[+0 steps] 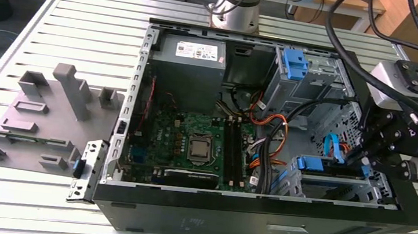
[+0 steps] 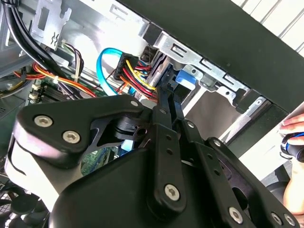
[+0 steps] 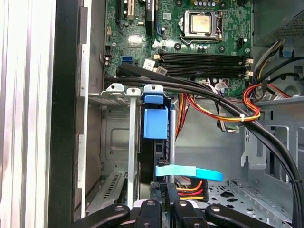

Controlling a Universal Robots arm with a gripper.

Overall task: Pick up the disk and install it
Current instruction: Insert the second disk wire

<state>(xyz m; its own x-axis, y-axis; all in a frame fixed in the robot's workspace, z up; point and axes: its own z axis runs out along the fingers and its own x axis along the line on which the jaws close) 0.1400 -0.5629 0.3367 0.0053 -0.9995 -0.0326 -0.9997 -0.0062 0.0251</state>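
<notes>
In the first wrist view my fingers (image 3: 158, 192) sit close together, pinched on the rear edge of the disk (image 3: 155, 122). The disk stands on edge in the metal bay (image 3: 132, 137), at the corner of the open computer case (image 1: 261, 215) on the desk (image 1: 86, 28). Its blue frame is well down between the bay's rails, though I cannot tell whether it is fully seated.

The main risk I see is the wiring. A flat blue cable (image 3: 190, 172) lies just beside my fingertips, and a bundle of red and yellow wires (image 3: 190, 187) runs under it. In the second wrist view their plug (image 2: 135, 71) hangs right by the disk's end. If I push or pull off-line, I could snag those wires, trap them against the bay, or drag the plug.

A slight tilt in my grip could also wedge the disk's frame in the rails, and my hold on a thin edge could slip under that load.

A person's hand (image 2: 294, 137) is close outside the case wall, so a sudden swing of my arm that way would be unsafe.
</notes>
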